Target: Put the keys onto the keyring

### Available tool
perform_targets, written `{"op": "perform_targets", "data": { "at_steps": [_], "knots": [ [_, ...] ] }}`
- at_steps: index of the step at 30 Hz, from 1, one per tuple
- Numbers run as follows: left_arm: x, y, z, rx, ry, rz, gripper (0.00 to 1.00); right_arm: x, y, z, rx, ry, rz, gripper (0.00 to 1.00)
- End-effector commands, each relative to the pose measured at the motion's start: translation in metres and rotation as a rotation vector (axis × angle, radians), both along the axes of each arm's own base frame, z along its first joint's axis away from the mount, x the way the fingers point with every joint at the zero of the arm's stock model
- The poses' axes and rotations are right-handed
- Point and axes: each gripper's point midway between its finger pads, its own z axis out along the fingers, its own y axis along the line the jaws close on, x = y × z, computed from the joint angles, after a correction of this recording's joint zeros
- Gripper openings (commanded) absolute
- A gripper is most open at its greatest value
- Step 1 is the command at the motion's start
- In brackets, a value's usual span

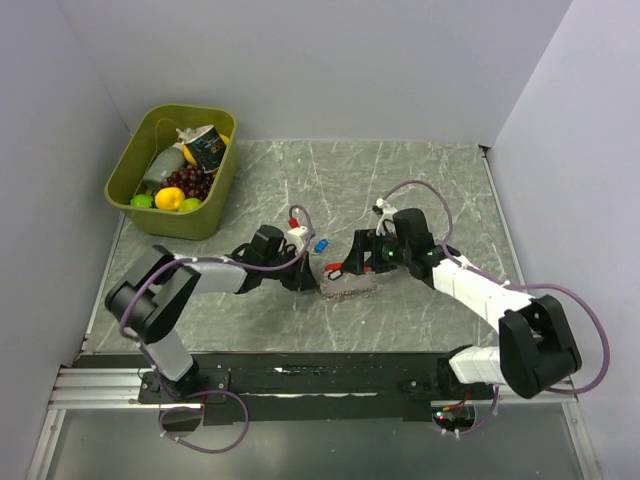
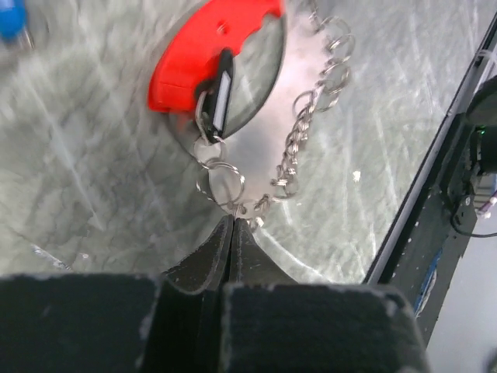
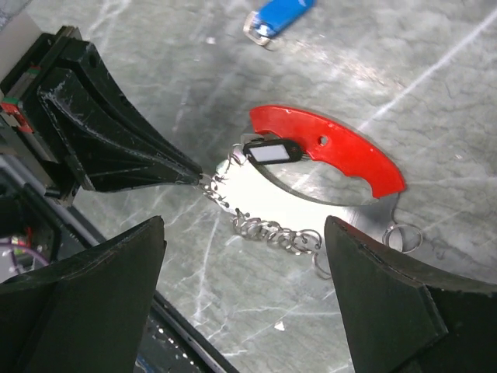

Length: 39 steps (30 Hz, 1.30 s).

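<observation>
The keyring is a flat metal plate with a red curved handle, a silvery chain (image 3: 276, 233) and small rings, lying on the marble table; a small black tag (image 3: 272, 151) hangs on it. It also shows in the left wrist view (image 2: 210, 54) and the top view (image 1: 335, 268). My left gripper (image 2: 233, 221) is shut, its tips pinching a ring at the chain's end; it sits just left of the plate in the top view (image 1: 314, 284). My right gripper (image 3: 245, 272) is open and empty, hovering over the chain (image 1: 352, 266). A blue key (image 3: 279, 14) tag lies loose beyond the red handle.
A green bin (image 1: 125, 165) of toy fruit and a can stands at the back left. A black rail (image 1: 300, 375) runs along the table's near edge. Grey walls close in the table on three sides.
</observation>
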Motion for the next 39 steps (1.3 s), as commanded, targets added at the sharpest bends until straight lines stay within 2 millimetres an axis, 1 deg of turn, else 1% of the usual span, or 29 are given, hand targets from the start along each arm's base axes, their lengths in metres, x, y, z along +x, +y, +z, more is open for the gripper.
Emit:
{"op": "perform_targets", "data": {
  "at_steps": [1,2,3,4,5,6,7,8,9,11,12,14,15,16,17,18,19,20,21,23,24,25,27,33,37,39],
  "knots": [
    [0.018,-0.007,0.058,-0.010,-0.238,-0.043,0.01,0.004,0.007,0.045,0.058,-0.176,0.077,0.90],
    [0.019,-0.007,0.065,-0.006,-0.264,-0.047,0.01,0.002,0.007,0.055,0.072,-0.208,0.089,0.91],
    [0.019,-0.006,0.078,0.003,-0.299,-0.037,0.01,0.000,0.007,0.060,0.072,-0.238,0.106,0.91],
    [0.020,-0.005,0.084,0.010,-0.337,-0.048,0.01,0.000,0.007,0.065,0.077,-0.264,0.113,0.91],
    [0.018,-0.006,0.091,0.012,-0.362,-0.054,0.01,-0.003,0.006,0.073,0.088,-0.298,0.125,0.91],
    [0.015,-0.005,0.104,0.003,-0.395,-0.057,0.01,-0.007,0.008,0.078,0.100,-0.327,0.159,0.90],
    [0.015,-0.004,0.110,0.004,-0.424,-0.057,0.01,-0.009,0.010,0.085,0.114,-0.361,0.176,0.90],
    [0.011,-0.005,0.114,-0.002,-0.439,-0.062,0.01,-0.016,0.010,0.093,0.130,-0.396,0.200,0.87],
    [0.008,-0.005,0.125,-0.017,-0.469,-0.068,0.01,-0.023,0.013,0.098,0.150,-0.420,0.243,0.86],
    [0.000,-0.006,0.133,-0.027,-0.492,-0.087,0.01,-0.034,0.016,0.114,0.193,-0.495,0.294,0.82],
    [-0.004,-0.005,0.144,-0.041,-0.522,-0.097,0.01,-0.043,0.019,0.120,0.221,-0.521,0.345,0.81],
    [-0.012,-0.006,0.153,-0.052,-0.544,-0.121,0.01,-0.056,0.021,0.133,0.262,-0.589,0.397,0.80],
    [-0.015,-0.005,0.164,-0.064,-0.580,-0.126,0.01,-0.060,0.021,0.138,0.272,-0.617,0.421,0.79],
    [-0.019,-0.005,0.169,-0.071,-0.597,-0.136,0.01,-0.068,0.023,0.140,0.291,-0.627,0.455,0.78],
    [-0.026,-0.008,0.175,-0.086,-0.617,-0.158,0.01,-0.072,0.024,0.149,0.311,-0.662,0.478,0.77],
    [-0.030,-0.007,0.187,-0.103,-0.663,-0.167,0.01,-0.076,0.025,0.151,0.321,-0.671,0.497,0.77],
    [-0.034,-0.007,0.193,-0.111,-0.686,-0.176,0.01,-0.082,0.026,0.156,0.339,-0.677,0.529,0.75],
    [-0.039,-0.008,0.199,-0.118,-0.708,-0.188,0.01,-0.083,0.027,0.160,0.349,-0.692,0.542,0.75],
    [-0.043,-0.006,0.210,-0.125,-0.770,-0.204,0.01,-0.084,0.028,0.161,0.359,-0.686,0.549,0.74],
    [-0.051,-0.005,0.217,-0.136,-0.808,-0.225,0.01,-0.086,0.031,0.163,0.377,-0.676,0.569,0.70],
    [-0.054,-0.003,0.225,-0.146,-0.847,-0.232,0.01,-0.087,0.032,0.165,0.389,-0.679,0.578,0.69],
    [-0.056,-0.002,0.228,-0.153,-0.860,-0.236,0.01,-0.087,0.033,0.166,0.396,-0.674,0.583,0.64],
    [-0.063,-0.001,0.237,-0.173,-0.896,-0.249,0.01,-0.089,0.035,0.168,0.418,-0.658,0.602,0.58],
    [-0.075,-0.002,0.245,-0.199,-0.954,-0.280,0.01,-0.094,0.038,0.172,0.456,-0.642,0.616,0.51],
    [-0.080,-0.004,0.248,-0.206,-0.981,-0.303,0.01,-0.091,0.040,0.173,0.467,-0.628,0.601,0.43],
    [-0.082,-0.006,0.251,-0.216,-0.991,-0.308,0.01,-0.088,0.041,0.170,0.456,-0.612,0.586,0.41]
  ]
}}
